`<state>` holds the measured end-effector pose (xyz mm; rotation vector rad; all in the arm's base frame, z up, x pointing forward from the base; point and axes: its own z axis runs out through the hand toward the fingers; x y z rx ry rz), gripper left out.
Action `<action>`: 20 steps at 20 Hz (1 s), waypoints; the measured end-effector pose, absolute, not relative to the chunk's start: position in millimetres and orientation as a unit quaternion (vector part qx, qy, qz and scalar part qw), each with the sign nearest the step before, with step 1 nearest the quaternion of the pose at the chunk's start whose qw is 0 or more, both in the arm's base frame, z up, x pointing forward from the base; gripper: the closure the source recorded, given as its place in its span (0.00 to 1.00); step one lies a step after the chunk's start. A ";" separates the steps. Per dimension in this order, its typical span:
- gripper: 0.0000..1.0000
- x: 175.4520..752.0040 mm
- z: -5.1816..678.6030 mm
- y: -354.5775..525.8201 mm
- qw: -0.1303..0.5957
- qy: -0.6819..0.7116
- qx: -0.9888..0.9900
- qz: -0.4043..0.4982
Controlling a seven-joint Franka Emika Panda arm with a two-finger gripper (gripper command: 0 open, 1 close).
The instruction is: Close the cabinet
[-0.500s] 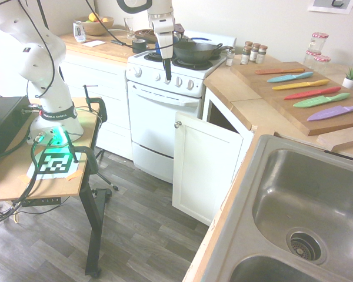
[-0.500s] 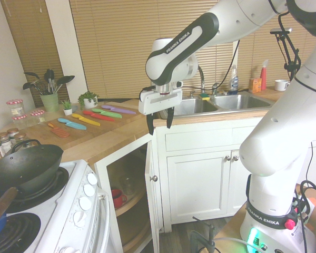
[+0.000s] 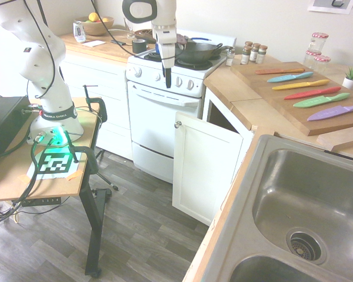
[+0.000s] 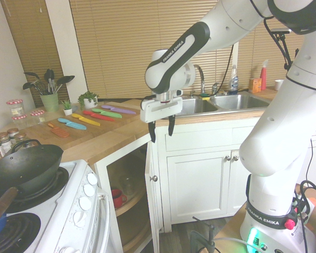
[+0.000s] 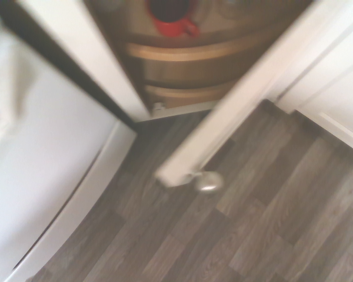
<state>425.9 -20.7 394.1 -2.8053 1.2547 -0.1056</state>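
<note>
One cabinet door (image 3: pixel 207 169) ajar | hand (image 4: pixel 162 135) open, holding nothing | red mug (image 4: pixel 118 198) on shelf (image 4: pixel 130 204) inside

white cabinet door (image 3: pixel 207 167), silver knob (image 4: pixel 154 178), red mug (image 5: pixel 173 24), grey wood-grain floor (image 3: pixel 147 220)

Counter (image 3: pixel 246 108), wooden, clock positions from its board, first exterior view. One wooden board (image 3: pixel 270 74), flat, centre. Spice jars (image 3: pixel 254 54), small, grouped, 10 o'clock. Red-lidded glass jars (image 3: pixel 316 51), clustered, between 12 and 1. Potted plant (image 3: pixel 352 76), green, 2 o'clock. Metal sink (image 3: pixel 270 176), set in, 6 o'clock.
</note>
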 end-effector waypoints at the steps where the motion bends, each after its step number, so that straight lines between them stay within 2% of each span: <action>1: 0.00 425.9 392.5 -36.3 0.036 0.413 -0.909 -0.035; 5: 0.00 430.2 366.4 -79.4 0.038 0.435 -0.899 -0.029; 10: 0.00 452.3 304.1 -88.6 0.025 0.442 -0.897 -0.009; 20: 0.00 488.4 228.2 -101.3 0.016 0.452 -0.892 0.026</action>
